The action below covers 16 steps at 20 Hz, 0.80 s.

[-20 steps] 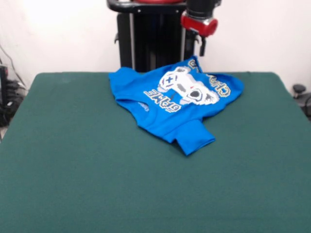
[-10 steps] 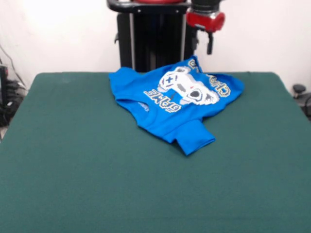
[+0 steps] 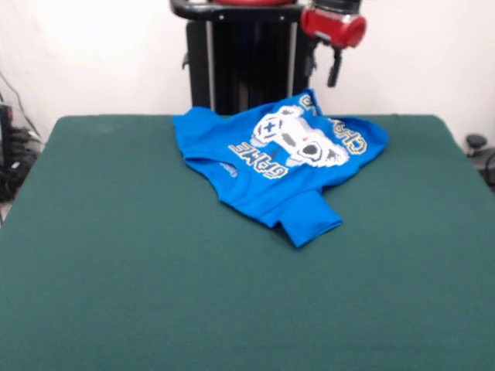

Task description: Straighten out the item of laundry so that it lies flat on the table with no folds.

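Note:
The item of laundry [image 3: 271,166], a bright blue T-shirt with its white controller print and "GAME" lettering facing up, lies crumpled at the far middle of the table [image 3: 155,270]. Its lower part is folded over. One sleeve sticks out toward the near side, and its far edge is bunched up into a peak. My gripper [image 3: 334,73], red and black, hangs in the air above and just beyond that peak, clear of the cloth. It holds nothing that I can see.
The black robot pedestal [image 3: 240,62] stands right behind the table's far edge, close to the shirt. Cables [image 3: 11,154] hang off the left side and a dark knob [image 3: 476,143] sits beyond the right edge.
My gripper has risen and drifted to the picture's right, away from the shirt's far edge. The shirt has not moved.

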Each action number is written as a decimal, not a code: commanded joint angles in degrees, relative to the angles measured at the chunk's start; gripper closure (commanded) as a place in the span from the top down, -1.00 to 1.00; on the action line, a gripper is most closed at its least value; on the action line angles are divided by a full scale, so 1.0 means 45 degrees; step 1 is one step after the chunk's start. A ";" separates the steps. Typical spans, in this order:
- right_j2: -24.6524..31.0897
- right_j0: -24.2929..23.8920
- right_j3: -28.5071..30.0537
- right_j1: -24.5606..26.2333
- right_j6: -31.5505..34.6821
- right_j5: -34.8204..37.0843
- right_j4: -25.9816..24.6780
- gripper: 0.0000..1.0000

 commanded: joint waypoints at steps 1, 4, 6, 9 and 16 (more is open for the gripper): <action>-0.2361 0.1851 -0.3158 0.2395 0.1023 -0.0706 0.3018 1.00; -0.2625 0.2048 -0.3804 0.3420 0.1141 -0.0987 0.3551 1.00; -0.2451 0.1685 -0.4192 0.3858 0.1183 -0.1105 0.3346 1.00; -0.2263 0.1035 -0.4633 0.4140 0.1070 -0.1173 0.2797 1.00; -0.1653 -0.0184 -0.6046 0.4999 0.0867 -0.0868 0.2155 1.00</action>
